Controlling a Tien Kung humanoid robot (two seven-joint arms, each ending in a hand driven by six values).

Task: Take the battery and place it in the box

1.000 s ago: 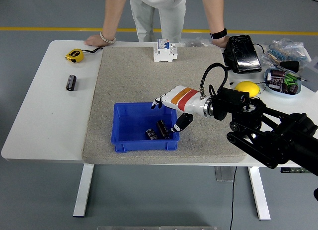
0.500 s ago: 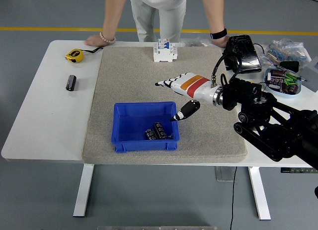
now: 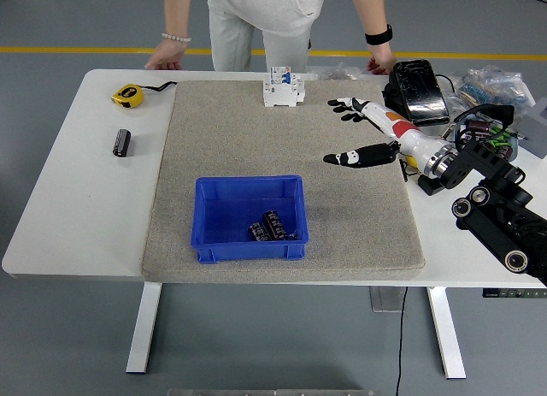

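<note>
A blue box [image 3: 249,218] sits on the grey mat near the table's front; two black batteries [image 3: 269,227] lie inside it at the right. Another black battery [image 3: 122,142] lies on the white table at the far left. My right hand [image 3: 359,132] is open and empty, fingers spread, raised over the mat's right side, well right of and behind the box. My left arm is out of view.
A yellow tape measure [image 3: 127,94] lies at back left. A white circuit breaker [image 3: 284,87] stands at the mat's back edge. A black case [image 3: 415,91], a bowl of parts [image 3: 484,139] and bags sit at the right. A person stands at the far side, hands [image 3: 162,61] at the table edge.
My right hand has drawn back up and to the right, away from the box, with the fingers spread. The second battery still lies in the box. The person's hands are still at the table edge.
</note>
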